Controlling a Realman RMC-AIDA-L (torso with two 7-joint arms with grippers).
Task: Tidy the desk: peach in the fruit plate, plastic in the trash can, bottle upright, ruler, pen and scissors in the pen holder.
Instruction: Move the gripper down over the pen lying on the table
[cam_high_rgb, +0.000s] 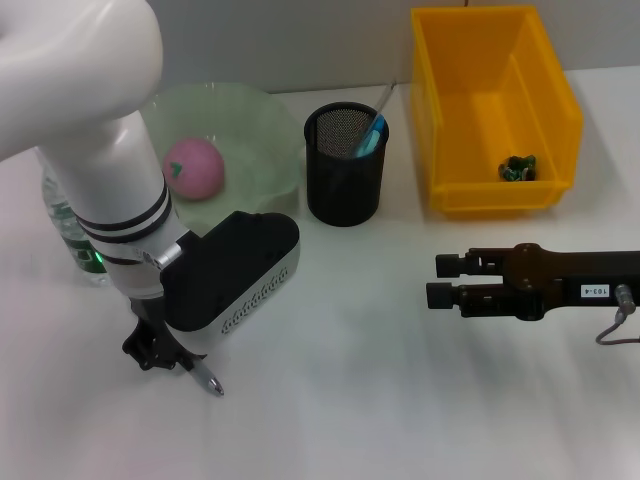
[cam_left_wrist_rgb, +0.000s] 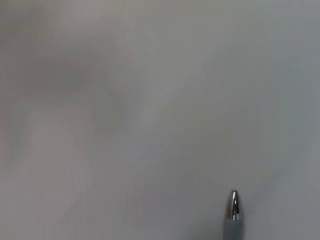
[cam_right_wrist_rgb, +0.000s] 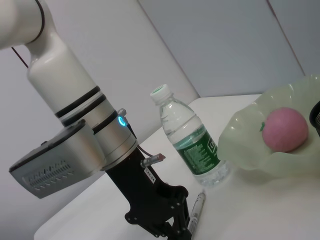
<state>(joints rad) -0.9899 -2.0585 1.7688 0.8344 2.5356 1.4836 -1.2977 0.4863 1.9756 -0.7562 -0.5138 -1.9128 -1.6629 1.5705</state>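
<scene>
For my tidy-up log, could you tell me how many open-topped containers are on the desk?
3: the fruit plate at the back left, the pen holder beside it, the trash can at the back right.

Left claw (cam_high_rgb: 165, 352) points down, apparently closed; right claw (cam_high_rgb: 440, 280) hovers level, fingers apart

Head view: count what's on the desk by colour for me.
Pink: 1, peach
Green: 1, fruit plate
Yellow: 1, trash can
Black: 1, pen holder
Clear: 1, bottle
Silver: 1, pen at the left gripper
Total: 6, not counting what's inside the pen holder and trash can
</scene>
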